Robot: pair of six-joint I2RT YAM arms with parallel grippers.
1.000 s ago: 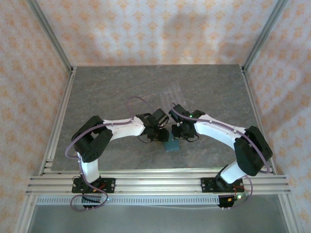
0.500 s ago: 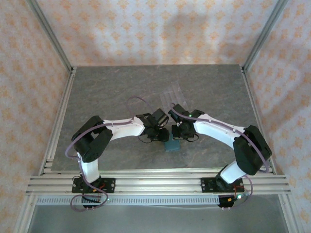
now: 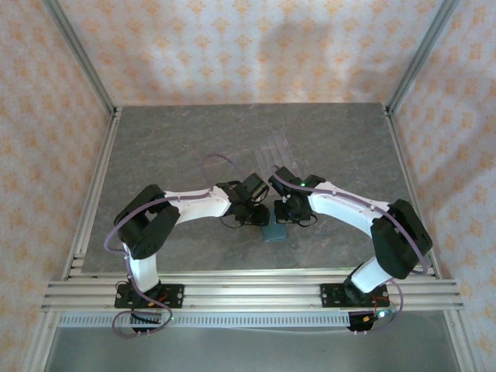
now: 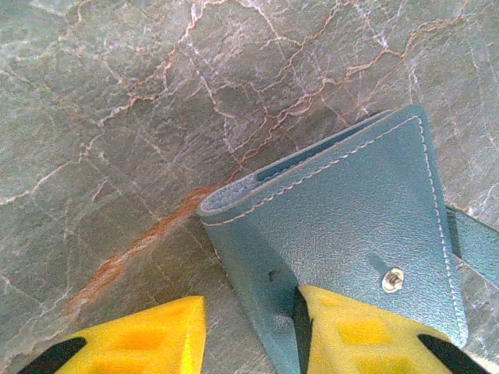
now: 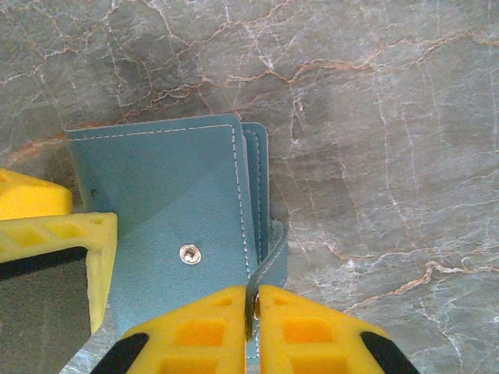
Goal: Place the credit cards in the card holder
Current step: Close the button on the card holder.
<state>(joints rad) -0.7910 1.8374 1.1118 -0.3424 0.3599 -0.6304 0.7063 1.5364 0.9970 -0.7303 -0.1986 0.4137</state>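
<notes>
Covering the whole floor of the cell was a grey stone-look table point(image 3: 178, 147) with rusty veins, walled on three sides by peach patterned paper point(image 3: 232, 46) and edged by bare metal rails point(image 3: 248, 293). One clear plastic rack point(image 3: 276, 147), faint against the stone, stood toward 12 o'clock from the middle of the table.

One teal card holder point(image 3: 273, 232) lay flat near the centre of the table, toward the near edge, where the two white arms met. Seen from above, the left gripper point(image 4: 251, 300) stood at its 10 o'clock and the right gripper point(image 5: 253, 300) at its 1 o'clock, both just over it.

In the left wrist view the left gripper's two yellow fingers stood apart. The one at 5 o'clock sat over the card holder's face, just beside the single pale stud point(image 4: 392, 278). The other was over bare stone at 7 o'clock, clear of the leather edge. Whether the first finger pressed on the leather could not be told. The front flap gaped a little at 11 o'clock.

In the right wrist view the right gripper's two fingers were together, pinching a thin teal strap of the card holder that rose edge-on between them. The body of the card holder spread from there toward 10 o'clock.
</notes>
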